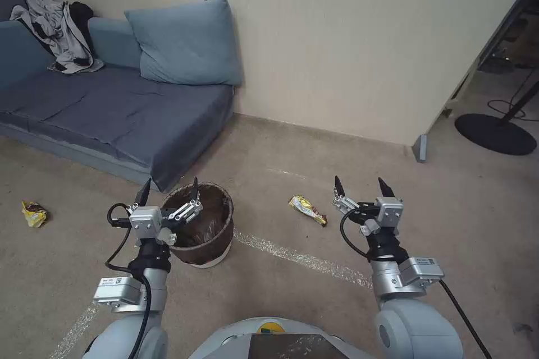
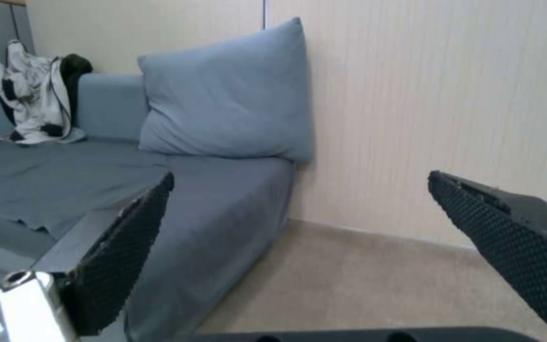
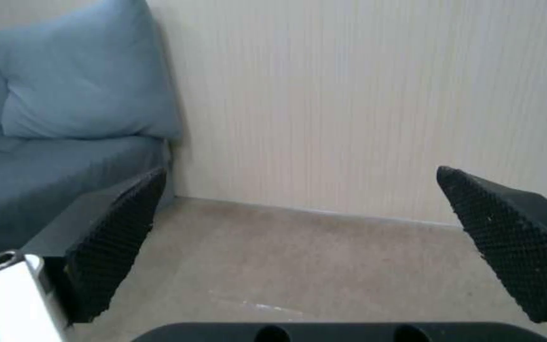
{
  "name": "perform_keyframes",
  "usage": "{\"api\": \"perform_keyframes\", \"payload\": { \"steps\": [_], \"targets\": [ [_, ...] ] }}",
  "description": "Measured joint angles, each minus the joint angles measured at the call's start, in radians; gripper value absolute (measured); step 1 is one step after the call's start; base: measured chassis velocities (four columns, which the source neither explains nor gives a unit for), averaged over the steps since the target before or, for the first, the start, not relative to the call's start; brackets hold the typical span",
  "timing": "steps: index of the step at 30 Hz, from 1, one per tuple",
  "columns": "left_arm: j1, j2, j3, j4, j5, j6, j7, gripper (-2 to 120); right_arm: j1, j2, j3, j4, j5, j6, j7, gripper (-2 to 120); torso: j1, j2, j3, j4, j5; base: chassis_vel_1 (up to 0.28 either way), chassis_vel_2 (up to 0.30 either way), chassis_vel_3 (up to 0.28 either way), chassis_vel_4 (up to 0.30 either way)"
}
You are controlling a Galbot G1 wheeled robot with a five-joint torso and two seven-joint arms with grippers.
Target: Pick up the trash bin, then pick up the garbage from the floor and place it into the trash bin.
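On carpet: one trash bin, two wrappers.

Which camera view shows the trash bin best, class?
The head view: the trash bin stands whole on the carpet, with the open left gripper at its rim. Both wrist views face the sofa and wall, giving nothing of the bin.

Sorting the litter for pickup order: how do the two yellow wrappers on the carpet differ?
The wrapper between the grippers is long and flattened; the wrapper near the sofa is bunched up. The first lies just right of the trash bin, the second far to its left. Both are yellow and lie loose on the carpet.
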Motion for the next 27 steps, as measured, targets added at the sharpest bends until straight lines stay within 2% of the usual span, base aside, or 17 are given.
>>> {"api": "perform_keyframes", "payload": {
  "steps": [8, 16, 22, 25, 27],
  "targets": [
    [-0.022, 0.034, -0.033, 0.000, -0.056, 0.033, -0.012, 100, 0.001, -0.004, 0.003, 0.002, 0.007, -0.002, 0.001, 100, 0.000, 0.000, 0.000, 0.0001, -0.0001, 0.000, 0.000, 0.000, 0.000],
    [-0.058, 0.105, -0.073, 0.000, -0.150, 0.117, -0.046, 100, 0.002, -0.012, 0.008, -0.001, 0.022, 0.000, 0.006, 100, 0.000, 0.000, 0.000, 0.0001, -0.0002, 0.000, 0.000, 0.000, 0.000],
    [-0.107, 0.208, -0.125, 0.038, -0.243, 0.168, -0.059, 100, 0.005, -0.029, 0.021, -0.018, 0.045, 0.009, 0.007, 100, 0.000, 0.000, 0.000, 0.0000, -0.0002, 0.000, 0.000, 0.000, 0.000],
    [-0.136, 0.272, -0.124, 0.053, -0.346, 0.247, -0.113, 100, 0.002, -0.034, 0.023, -0.027, 0.056, 0.010, 0.006, 100, 0.000, 0.000, 0.000, 0.0000, -0.0002, 0.000, 0.000, 0.000, 0.000],
    [-0.146, 0.290, -0.121, 0.061, -0.371, 0.265, -0.132, 100, 0.000, -0.034, 0.023, -0.029, 0.062, 0.007, 0.004, 100, 0.000, 0.000, 0.000, 0.0000, -0.0002, 0.000, 0.000, 0.000, 0.000]
  ]
}}
